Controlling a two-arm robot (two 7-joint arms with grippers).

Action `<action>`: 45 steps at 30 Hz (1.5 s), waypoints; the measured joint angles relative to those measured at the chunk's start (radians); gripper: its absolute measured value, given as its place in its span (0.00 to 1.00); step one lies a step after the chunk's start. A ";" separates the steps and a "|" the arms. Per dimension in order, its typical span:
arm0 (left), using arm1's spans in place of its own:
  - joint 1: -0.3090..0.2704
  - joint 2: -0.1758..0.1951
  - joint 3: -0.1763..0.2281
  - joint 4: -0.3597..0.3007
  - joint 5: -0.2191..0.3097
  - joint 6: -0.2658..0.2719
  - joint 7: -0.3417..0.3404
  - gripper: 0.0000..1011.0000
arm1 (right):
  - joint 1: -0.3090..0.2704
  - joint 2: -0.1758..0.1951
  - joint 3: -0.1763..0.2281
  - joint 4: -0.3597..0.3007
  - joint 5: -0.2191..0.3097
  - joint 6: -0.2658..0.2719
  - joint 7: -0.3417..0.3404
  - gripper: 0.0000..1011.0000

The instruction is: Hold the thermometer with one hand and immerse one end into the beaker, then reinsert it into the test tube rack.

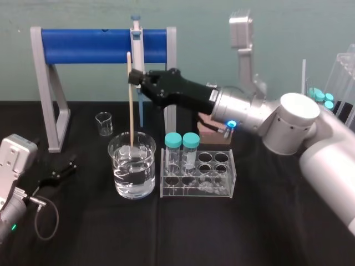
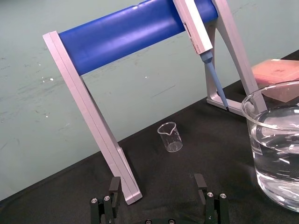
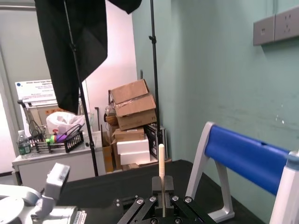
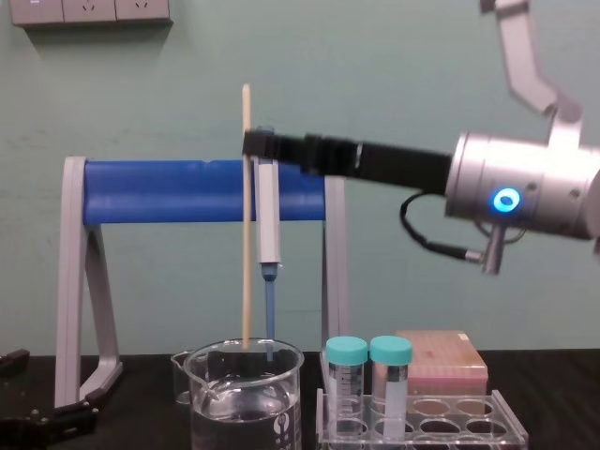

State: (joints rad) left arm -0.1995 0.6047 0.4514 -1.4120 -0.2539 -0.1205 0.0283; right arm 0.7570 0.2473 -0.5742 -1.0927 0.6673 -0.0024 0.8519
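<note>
Long black right gripper (image 1: pixel 133 77) clenched on upright cream-beige rod thermometer (image 1: pixel 131 111), lower end at mouth of large clear glass beaker (image 1: pixel 148 166) below it; left gripper (image 2: pixel 158 186) parked, released.

Upright thermometer (image 4: pixel 247 234), tip at beaker (image 4: pixel 234 412) rim

The thermometer (image 1: pixel 131 111) (image 4: pixel 247 234) (image 3: pixel 161 158), a thin cream-beige rod, is held upright, pinched near its upper end by the hand (image 1: pixel 133 77) (image 4: pixel 251 142) (image 3: pixel 162 186), a long black gripper reached in from the right; the lower end is seen at the mouth of the beaker (image 1: pixel 145 177) (image 4: pixel 246 394) (image 2: pixel 275 154), a wide clear glass part-filled with clear liquid; the test tube rack (image 1: pixel 216 166) (image 4: pixel 469 422), clear acrylic, is set just beside the beaker, on its right.
</note>
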 joint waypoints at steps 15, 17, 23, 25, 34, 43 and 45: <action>0.000 0.000 0.000 0.000 0.000 0.000 0.000 0.99 | -0.052 0.179 0.085 -0.277 0.088 0.133 -0.113 0.03; 0.000 0.000 0.000 0.000 0.000 0.000 0.000 0.99 | -0.074 0.219 0.101 -0.331 0.094 0.146 -0.139 0.03; 0.000 0.000 0.000 0.000 0.000 0.000 0.000 0.99 | -0.171 0.317 0.140 -0.470 0.117 0.181 -0.223 0.03; 0.000 0.000 0.000 0.000 0.000 0.000 0.000 0.99 | -0.198 0.336 0.149 -0.497 0.125 0.186 -0.246 0.03; 0.000 0.000 0.000 0.000 0.000 0.000 0.000 0.99 | -0.329 0.422 0.195 -0.590 0.136 0.167 -0.355 0.03; 0.000 0.000 0.000 0.000 0.000 0.000 0.000 0.99 | -0.406 0.438 0.213 -0.587 0.126 0.138 -0.402 0.03; 0.000 0.000 0.000 0.000 0.000 0.000 0.000 0.99 | -0.409 0.429 0.211 -0.572 0.115 0.127 -0.402 0.03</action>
State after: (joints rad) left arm -0.1995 0.6047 0.4514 -1.4120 -0.2539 -0.1205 0.0283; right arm 0.3476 0.6765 -0.3634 -1.6650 0.7822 0.1247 0.4495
